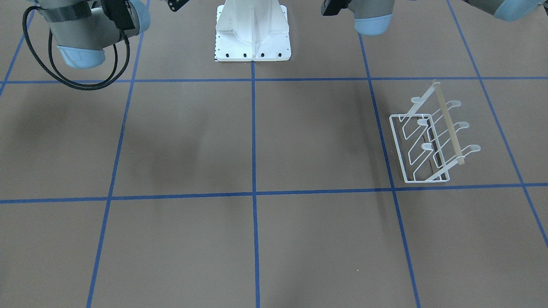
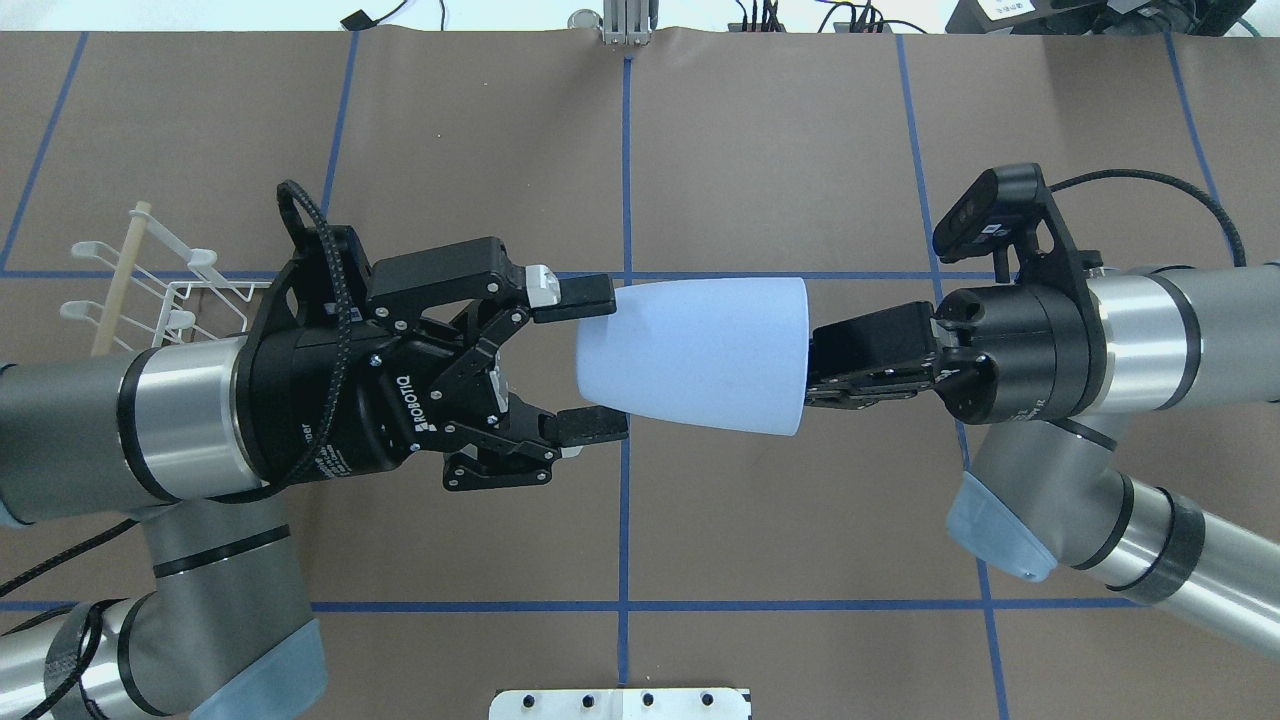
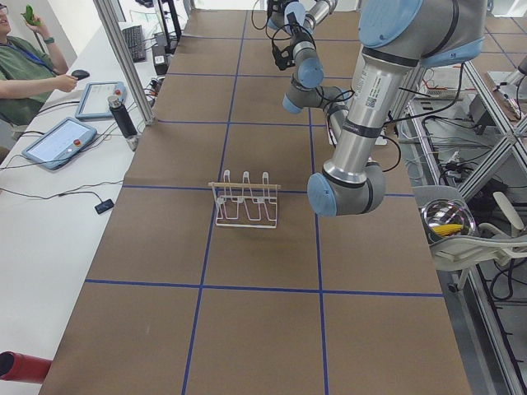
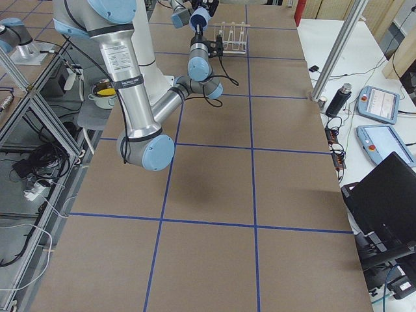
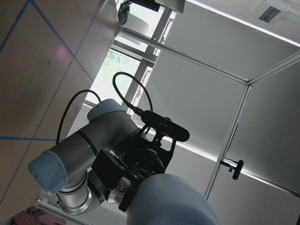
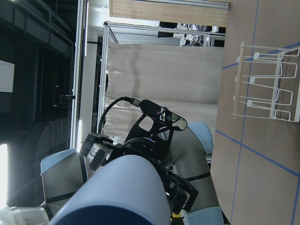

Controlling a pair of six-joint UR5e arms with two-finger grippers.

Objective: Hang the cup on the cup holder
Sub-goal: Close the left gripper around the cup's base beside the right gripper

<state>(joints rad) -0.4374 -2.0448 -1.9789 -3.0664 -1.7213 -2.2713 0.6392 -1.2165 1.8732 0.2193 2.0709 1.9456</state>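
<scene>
Level and outstretched, my left gripper [image 2: 592, 361] stands spread, fingers [image 2: 585, 297] flanking the narrow end of the cup [image 2: 700, 355], which lies sideways in the air; contact I cannot judge. My right gripper [image 2: 815, 372], opposite, is clenched on the cup's rim. Past the narrow end, my left wrist [image 2: 190, 420] hides half the cup holder [image 2: 122, 275]

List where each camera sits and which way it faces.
Front-facing: across the table, facing the robot, steeply down; cup holder, left arm, right arm.
Overhead: behind the robot, looking down; left gripper, right gripper, cup.
Exterior left: table's left end; left arm near.
Exterior right: table's right end; right arm near.
Left wrist: faces cup, right arm.
Right wrist: faces cup, left arm, cup holder.
Shared: both wrist views show the cup.
</scene>
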